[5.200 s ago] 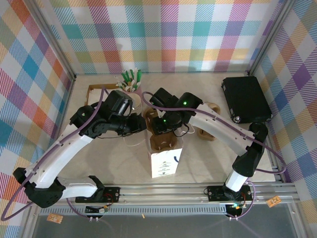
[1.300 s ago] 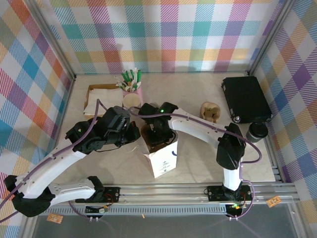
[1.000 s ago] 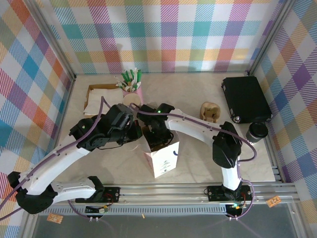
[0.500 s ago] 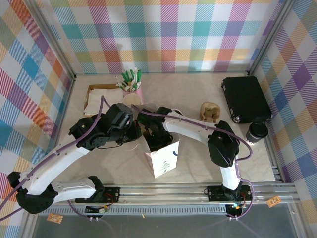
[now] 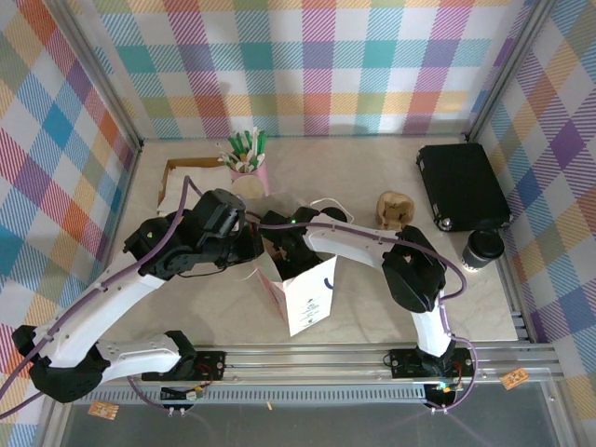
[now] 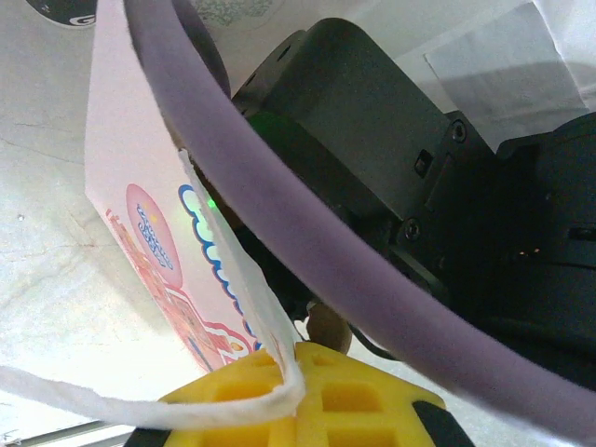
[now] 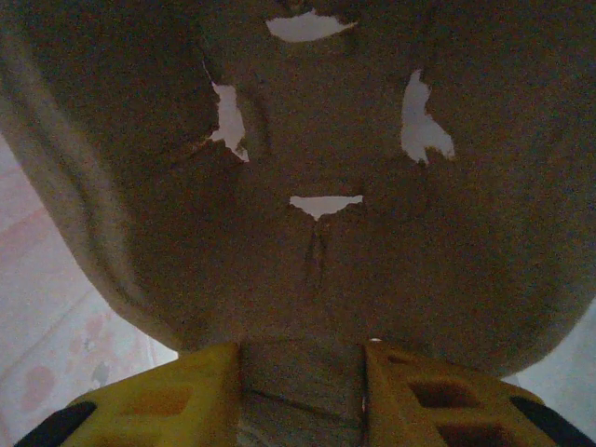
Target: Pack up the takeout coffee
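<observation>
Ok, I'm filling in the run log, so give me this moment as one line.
left claw: shut on bag edge | right claw: in bag, gripping pulp carrier | coffee cup: outside bag, far right, not yet packed

Plaid walls (image 5: 326,65), beige tabletop (image 5: 363,168)

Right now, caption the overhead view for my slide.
Left gripper pinches the rim of the paper bag while the right arm reaches inside; the lidded coffee cup stands at the far right.
</observation>
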`<state>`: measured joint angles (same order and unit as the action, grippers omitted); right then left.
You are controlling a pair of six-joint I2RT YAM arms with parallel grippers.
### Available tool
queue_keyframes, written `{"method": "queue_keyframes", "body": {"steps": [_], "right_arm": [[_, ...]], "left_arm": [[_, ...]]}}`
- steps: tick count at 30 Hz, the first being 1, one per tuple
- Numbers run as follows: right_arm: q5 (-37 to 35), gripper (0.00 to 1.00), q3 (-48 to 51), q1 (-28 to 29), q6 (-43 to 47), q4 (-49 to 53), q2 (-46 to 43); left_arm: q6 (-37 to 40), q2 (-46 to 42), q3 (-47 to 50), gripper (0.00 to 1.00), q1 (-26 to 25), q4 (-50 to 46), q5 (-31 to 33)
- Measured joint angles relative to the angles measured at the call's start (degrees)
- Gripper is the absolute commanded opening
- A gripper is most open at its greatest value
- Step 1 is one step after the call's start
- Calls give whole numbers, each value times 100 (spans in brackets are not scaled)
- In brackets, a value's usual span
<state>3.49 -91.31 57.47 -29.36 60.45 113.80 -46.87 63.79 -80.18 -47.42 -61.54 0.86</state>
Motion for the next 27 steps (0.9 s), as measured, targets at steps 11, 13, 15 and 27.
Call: {"method": "queue_keyframes", "body": {"steps": [11, 13, 15, 27], "right_arm": [[-28, 54, -2, 0, -15, -39, 2], [-61, 60, -31, 0, -17, -4, 2], [-103, 63, -111, 0, -20, 66, 2], [-284, 80, -918, -2, -48, 529, -343]], "left_arm": [[22, -22, 68, 0, 44, 22, -37], [26, -35, 122, 0, 48, 35, -37], [52, -44, 170, 0, 48, 37, -39], [426, -7, 79, 0, 48, -50, -83]]}}
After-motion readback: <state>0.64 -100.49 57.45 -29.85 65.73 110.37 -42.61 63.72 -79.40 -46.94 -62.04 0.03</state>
